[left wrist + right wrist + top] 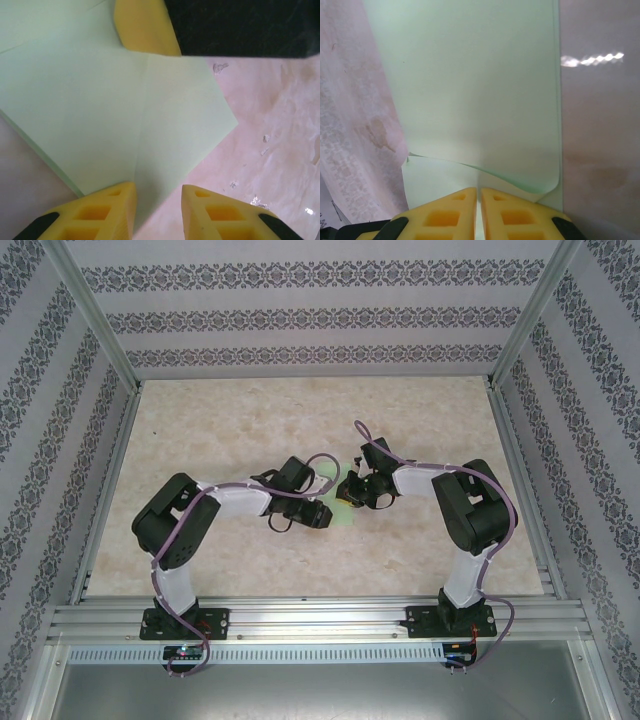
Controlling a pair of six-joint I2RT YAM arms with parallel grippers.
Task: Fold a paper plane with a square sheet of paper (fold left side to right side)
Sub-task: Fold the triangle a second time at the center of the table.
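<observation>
Surface notes from my end. The sheet of paper (100, 100) is thin, matt, pale mint stuff, smooth apart from a few sharp creases. It's flimsy enough that one edge bows up. My left gripper (158, 200) has fingers (100, 215) of yellow plastic, matt and slightly grainy, with hollow cut-outs and black rubbery-looking patches. My right gripper (478, 195) is made of the same stuff. The table (280, 150) is a pinkish marble-look top, smooth with a light sheen and a few shiny flecks, and it throws a glare streak. The frame rails (320, 620) look like bare silvery metal. The arm shells (180, 520) are matt black and white plastic. The patterned walls (300, 315) look flat and matt, but I can't tell if they're paper or cloth.
</observation>
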